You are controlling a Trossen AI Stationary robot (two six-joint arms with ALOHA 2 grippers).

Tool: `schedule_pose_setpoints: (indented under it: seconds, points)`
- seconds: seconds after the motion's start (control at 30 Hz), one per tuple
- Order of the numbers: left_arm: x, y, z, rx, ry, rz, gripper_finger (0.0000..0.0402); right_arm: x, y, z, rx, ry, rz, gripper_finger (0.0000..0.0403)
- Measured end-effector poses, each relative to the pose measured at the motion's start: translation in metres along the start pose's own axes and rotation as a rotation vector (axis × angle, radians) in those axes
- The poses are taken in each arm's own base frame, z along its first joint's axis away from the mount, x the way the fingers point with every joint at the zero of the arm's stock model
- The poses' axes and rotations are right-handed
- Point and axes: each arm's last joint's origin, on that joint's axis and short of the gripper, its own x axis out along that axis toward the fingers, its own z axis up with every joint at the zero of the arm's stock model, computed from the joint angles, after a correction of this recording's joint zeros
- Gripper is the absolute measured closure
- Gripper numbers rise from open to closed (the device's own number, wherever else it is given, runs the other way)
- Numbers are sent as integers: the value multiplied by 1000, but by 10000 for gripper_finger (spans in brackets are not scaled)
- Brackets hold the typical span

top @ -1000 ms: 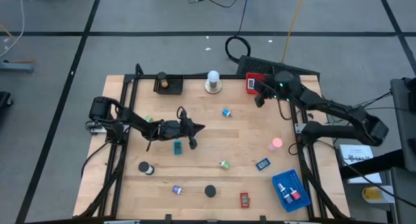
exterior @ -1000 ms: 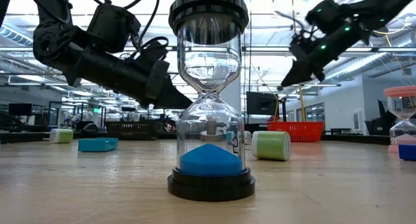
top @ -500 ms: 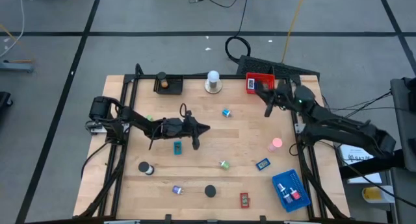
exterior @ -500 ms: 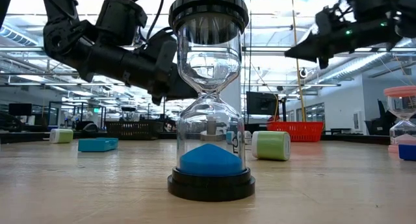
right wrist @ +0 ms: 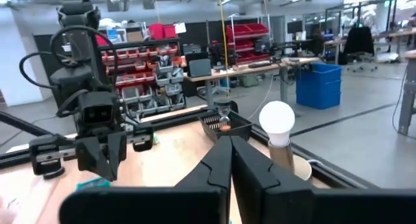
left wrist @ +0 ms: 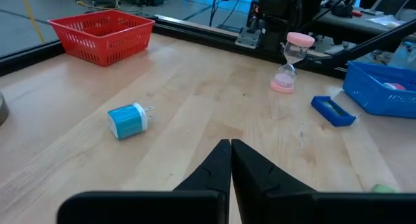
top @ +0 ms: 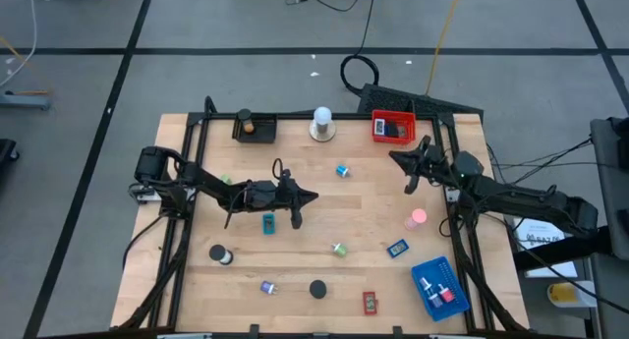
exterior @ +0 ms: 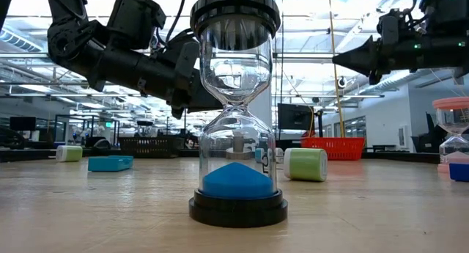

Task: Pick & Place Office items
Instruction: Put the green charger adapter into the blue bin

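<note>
From above: left gripper [top: 307,196] over the middle of the wooden counter [top: 373,206], jaws pressed together and empty, just above a teal block [top: 268,222]. Right gripper [top: 397,158] near the far right side, just in front of the red tray [top: 392,129], jaws likewise pressed together, nothing between them. Office items scattered apart: a blue plug adapter [top: 341,170] mid-counter, a pink hourglass [top: 419,218] and a blue rectangle [top: 397,249] toward the right, a green piece [top: 339,249], a black disc [top: 317,290], a red rectangle [top: 370,302] near the front edge, a purple-tipped piece [top: 267,288], a black-and-white cylinder [top: 220,254] on the left. Blue tray [top: 438,285] at the front right corner, black tray [top: 254,127] and white bulb [top: 321,123] along the far edge.

From counter height: a blue-sand hourglass [exterior: 235,106] standing upright close in front, a green cylinder [exterior: 305,164] lying behind it, both arms raised clear of the surface.

Left wrist: closed dark fingers [left wrist: 221,169] pointing across bare wood, adapter, pink hourglass and red tray beyond.

Right wrist: closed fingers [right wrist: 221,162] aimed toward the bulb, other arm farther off.
</note>
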Motion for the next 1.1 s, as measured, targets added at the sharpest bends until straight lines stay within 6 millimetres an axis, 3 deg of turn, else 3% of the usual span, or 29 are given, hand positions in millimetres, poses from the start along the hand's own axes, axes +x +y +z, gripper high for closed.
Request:
schedule_pose_setpoints:
  seconds: [0.43,0.77,1.1]
  points:
    - [-3,-6,1,2,9,-18,388,-5,12,-10,-58,92,-15,403]
    - [-23,-12,41,28,173,31,398,-5,16,-9,-107,87,14,400]
    - [-43,-33,67,-5,452,125,317,-5,16,-10,-107,90,14,401]
